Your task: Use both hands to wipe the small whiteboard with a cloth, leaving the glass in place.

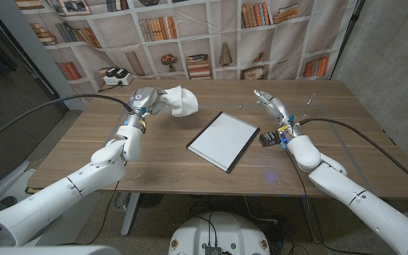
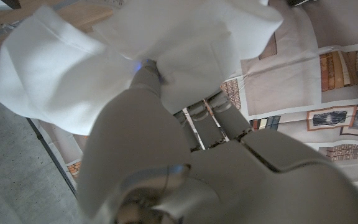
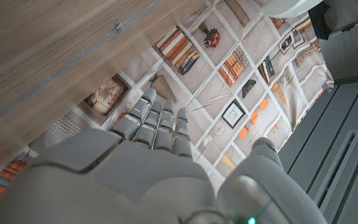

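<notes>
Whiteboard (image 1: 222, 140) lies blank at mid-table, turned at an angle, dark-edged, no readable writing anywhere. Your left hand (image 1: 151, 101) grips the white cloth (image 1: 181, 101) up off the wood, far-left of the board. Your right hand (image 1: 271, 104) is empty, fingers extended. Wooden table (image 1: 154, 152); bookshelf-print backdrop (image 1: 190, 32) behind.

Bare table (image 1: 154, 152) surrounds the whiteboard (image 1: 223, 139) on every side; the small black box (image 1: 268, 139) seen just beside its right edge is mounted on your right wrist.
</notes>
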